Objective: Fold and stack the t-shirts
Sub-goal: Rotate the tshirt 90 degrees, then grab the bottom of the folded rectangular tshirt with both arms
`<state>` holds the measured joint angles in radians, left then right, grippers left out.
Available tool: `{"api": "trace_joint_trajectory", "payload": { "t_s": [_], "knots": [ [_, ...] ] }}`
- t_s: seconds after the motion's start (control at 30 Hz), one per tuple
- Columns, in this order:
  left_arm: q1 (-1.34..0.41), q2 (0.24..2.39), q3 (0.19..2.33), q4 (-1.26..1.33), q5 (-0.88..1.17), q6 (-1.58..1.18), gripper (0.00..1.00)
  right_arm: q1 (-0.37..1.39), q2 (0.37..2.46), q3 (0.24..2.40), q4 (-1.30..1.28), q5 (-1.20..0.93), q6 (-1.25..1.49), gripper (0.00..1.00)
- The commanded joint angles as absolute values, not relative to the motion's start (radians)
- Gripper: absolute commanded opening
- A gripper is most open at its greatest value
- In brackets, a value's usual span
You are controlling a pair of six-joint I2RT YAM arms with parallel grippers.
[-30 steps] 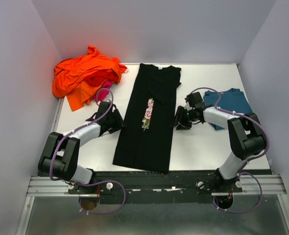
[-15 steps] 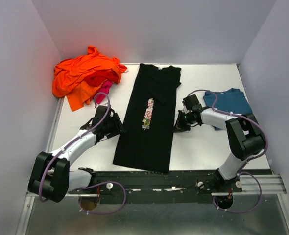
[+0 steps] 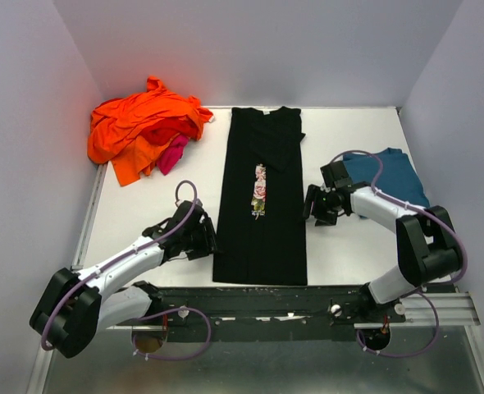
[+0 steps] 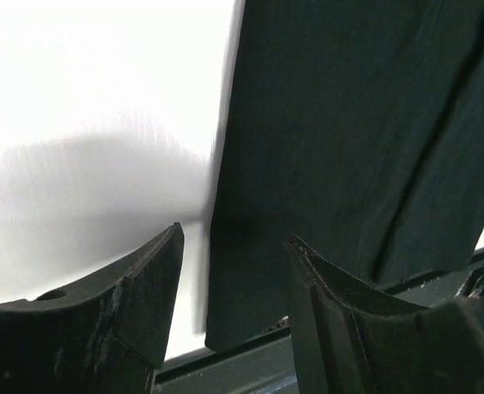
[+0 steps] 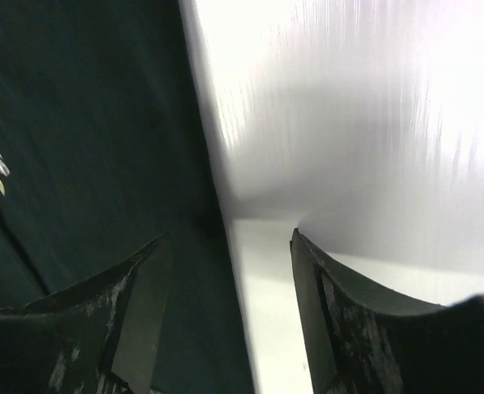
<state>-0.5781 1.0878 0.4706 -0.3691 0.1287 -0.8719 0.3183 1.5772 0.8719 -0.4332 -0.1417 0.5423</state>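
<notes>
The black t-shirt lies flat as a long narrow strip down the middle of the table, its white-and-pink print facing up. My left gripper is open at the shirt's near left corner; in the left wrist view its jaws straddle the corner of the black cloth. My right gripper is open at the shirt's right edge; in the right wrist view the black cloth edge runs between its jaws. The teal-blue t-shirt lies at the right. The orange t-shirt and the magenta-pink t-shirt are heaped at the back left.
The white table is walled on the left, back and right. A dark metal rail runs along the near edge, just below the shirt's hem; it also shows in the left wrist view.
The black shirt's near end has swung right, so the strip now lies straight. My left gripper has moved toward the near edge along the shirt's left side. My right gripper shifted slightly right.
</notes>
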Motion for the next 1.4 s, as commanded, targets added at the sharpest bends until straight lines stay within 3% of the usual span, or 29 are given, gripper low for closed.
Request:
{"api": "trace_joint_trajectory", "payload": {
  "t_s": [0.0,0.23,0.33,0.57,0.83,1.07,1.27,1.37],
  "knots": [
    [-0.614,1.037,0.474,-0.449,0.149,-0.919,0.64,0.344,1.450,0.724,-0.468,-0.232,0.549,0.68],
    [-0.643,0.997,0.457,-0.522,0.158,-0.933,0.62,0.432,1.220,0.528,-0.563,-0.307,0.629,0.63],
    [-0.658,0.989,0.439,-0.506,0.181,-0.954,0.56,0.477,1.131,0.467,-0.607,-0.321,0.676,0.58],
    [-0.704,1.005,0.428,-0.526,0.176,-0.980,0.52,0.532,0.994,0.405,-0.721,-0.334,0.730,0.51],
    [-0.723,1.011,0.426,-0.545,0.161,-0.996,0.52,0.552,1.005,0.402,-0.689,-0.386,0.735,0.40],
    [-0.724,1.008,0.414,-0.537,0.141,-1.002,0.51,0.578,1.029,0.400,-0.646,-0.410,0.744,0.38],
    [-0.724,1.009,0.391,-0.499,0.150,-1.019,0.50,0.600,1.054,0.388,-0.606,-0.417,0.775,0.30],
    [-0.723,1.015,0.390,-0.497,0.150,-1.017,0.50,0.607,1.051,0.391,-0.600,-0.419,0.778,0.15]
  ]
}}
